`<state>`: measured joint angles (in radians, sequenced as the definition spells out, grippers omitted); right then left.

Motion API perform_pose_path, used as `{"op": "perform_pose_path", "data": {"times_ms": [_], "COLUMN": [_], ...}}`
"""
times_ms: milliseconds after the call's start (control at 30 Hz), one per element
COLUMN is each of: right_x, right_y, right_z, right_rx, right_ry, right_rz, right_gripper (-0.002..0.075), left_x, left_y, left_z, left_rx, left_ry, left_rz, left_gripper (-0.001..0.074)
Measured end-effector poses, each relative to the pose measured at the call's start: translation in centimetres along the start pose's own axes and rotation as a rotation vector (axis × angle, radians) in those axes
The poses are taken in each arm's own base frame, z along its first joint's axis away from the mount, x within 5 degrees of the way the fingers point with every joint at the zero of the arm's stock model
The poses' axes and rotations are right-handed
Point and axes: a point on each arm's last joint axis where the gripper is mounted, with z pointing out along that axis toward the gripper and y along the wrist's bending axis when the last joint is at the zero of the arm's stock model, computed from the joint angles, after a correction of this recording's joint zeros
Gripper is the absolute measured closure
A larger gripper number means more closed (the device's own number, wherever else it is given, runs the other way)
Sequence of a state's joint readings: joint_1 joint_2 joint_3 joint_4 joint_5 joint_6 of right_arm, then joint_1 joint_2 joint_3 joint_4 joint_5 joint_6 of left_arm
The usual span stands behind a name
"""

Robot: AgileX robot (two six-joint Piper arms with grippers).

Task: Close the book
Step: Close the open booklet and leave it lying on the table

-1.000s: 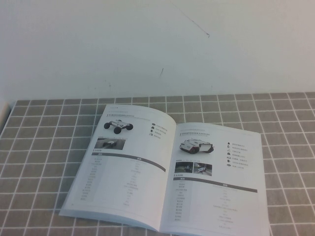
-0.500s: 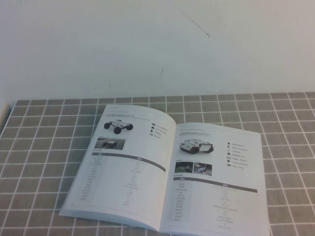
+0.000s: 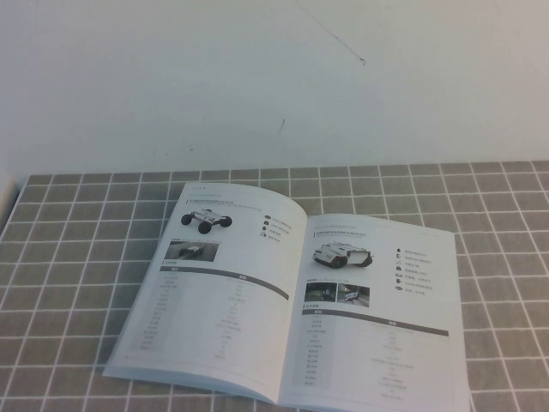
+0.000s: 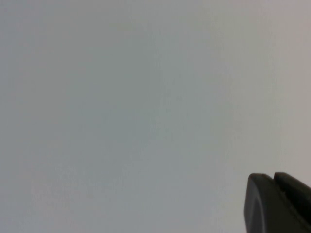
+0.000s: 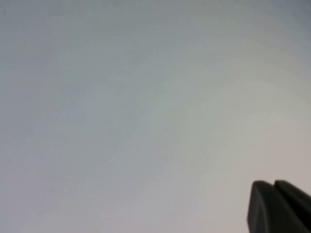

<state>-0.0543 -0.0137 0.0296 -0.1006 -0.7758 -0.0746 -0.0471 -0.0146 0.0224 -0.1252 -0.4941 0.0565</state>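
Left tool (image 4: 278, 204), right tool (image 5: 279, 206) toward wall (image 3: 257, 77)

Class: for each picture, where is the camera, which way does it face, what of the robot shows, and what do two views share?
High view: raised, robot's side, angled down at the open book on the tiled table; no arms.
Left wrist view: on the left arm, facing a blank pale surface; left claw partly shows.
Right wrist view: same, with the right claw.
Shared: both wrist views miss the book.
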Motion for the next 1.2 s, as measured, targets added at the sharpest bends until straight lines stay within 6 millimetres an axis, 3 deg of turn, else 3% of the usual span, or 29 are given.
{"op": "perform_pose_path", "data": {"times_ms": [233,400,533,633,733,833,1033,1200], "right_x": [-1.2,-4.6,-8.6,-9.8,-8.6,-5.8,-0.6,4.1], "right_y": [-0.4,-1.0,-1.9,-2.2,-2.2,-1.7,-0.2,1.8], "right_z": [0.2,2.4,4.1,5.5,6.9,8.2,10.1,10.7], "right_rx": [0.032,0.036,0.037,0.038,0.032,0.019,-0.075,-0.281], "right_ry": [-0.093,-0.053,0.076,0.282,0.514,0.735,1.058,1.347], "right_rz": [0.030,0.029,0.065,0.133,0.177,0.231,0.295,0.311], "right_gripper": [0.0729,0.0729,0.0729,0.0729,0.0729,0.0729,0.0729,0.0729], "left_x": [-1.7,-2.6,-2.7,-2.5,-1.6,-0.2,-3.5,-5.1], "left_y": [0.1,0.2,0.2,0.2,0.0,-0.3,-0.8,-1.2], "left_z": [-0.2,-0.4,-0.4,-0.3,-0.1,0.3,1.1,2.2], "left_rx": [-0.012,-0.017,-0.018,-0.017,-0.005,0.023,0.035,0.031], "left_ry": [-0.193,-0.287,-0.301,-0.278,-0.176,0.066,0.331,0.562], "left_rz": [-0.001,-0.001,-0.001,-0.001,0.009,0.032,-0.059,-0.110], "left_gripper": [0.0738,0.0738,0.0738,0.0738,0.0738,0.0738,0.0738,0.0738]}}
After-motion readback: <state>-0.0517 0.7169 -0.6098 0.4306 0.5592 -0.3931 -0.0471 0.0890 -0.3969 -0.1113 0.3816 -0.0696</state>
